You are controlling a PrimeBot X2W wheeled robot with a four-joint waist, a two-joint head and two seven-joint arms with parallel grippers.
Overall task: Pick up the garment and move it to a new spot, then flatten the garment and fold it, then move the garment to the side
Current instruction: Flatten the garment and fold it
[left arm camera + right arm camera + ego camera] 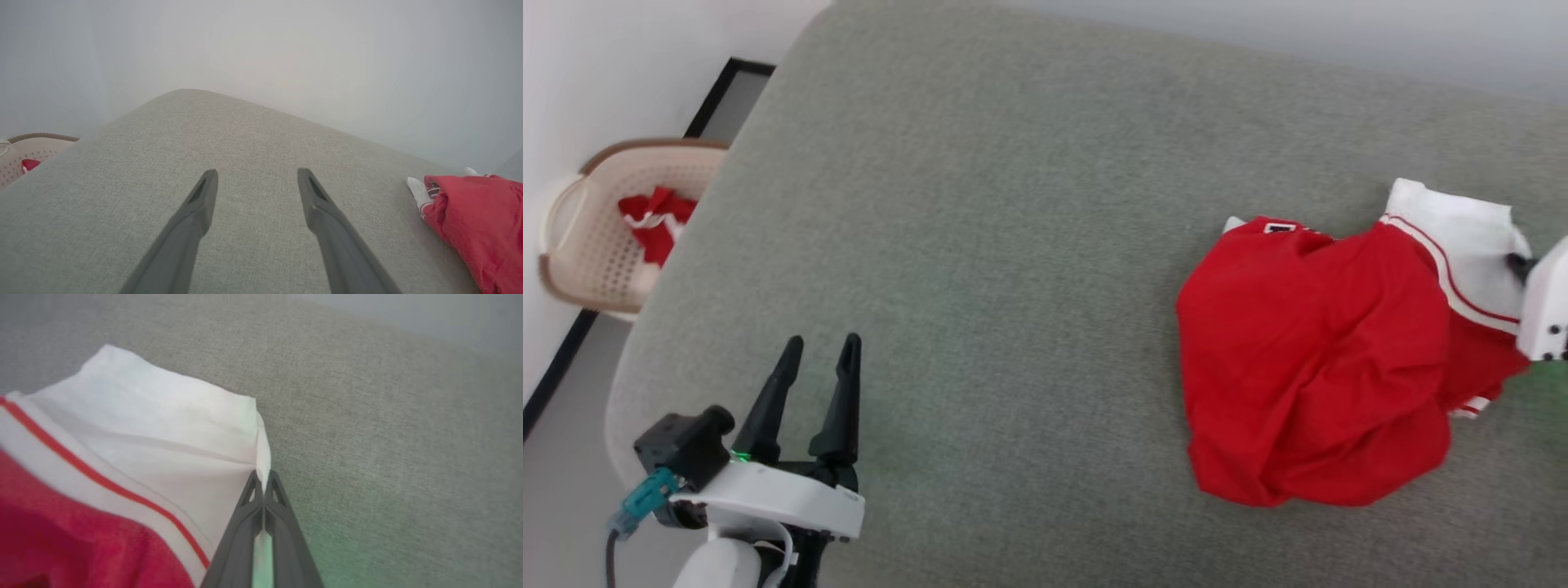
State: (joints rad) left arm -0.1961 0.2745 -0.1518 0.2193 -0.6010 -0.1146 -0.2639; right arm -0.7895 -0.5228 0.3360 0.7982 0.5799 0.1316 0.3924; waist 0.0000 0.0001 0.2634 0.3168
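Nearest the robot, the left gripper is hanging over the grey cushioned surface, its jaws standing spread with nothing between them. Further out on the right, the garment is lying crumpled in a red heap on that surface (a strip of lettering is peeking out at its far edge). The right gripper is pinching the edge of its white sleeve, jaws pressed together on the cloth. Beyond the surface's left edge, a beige basket is holding more red cloth.
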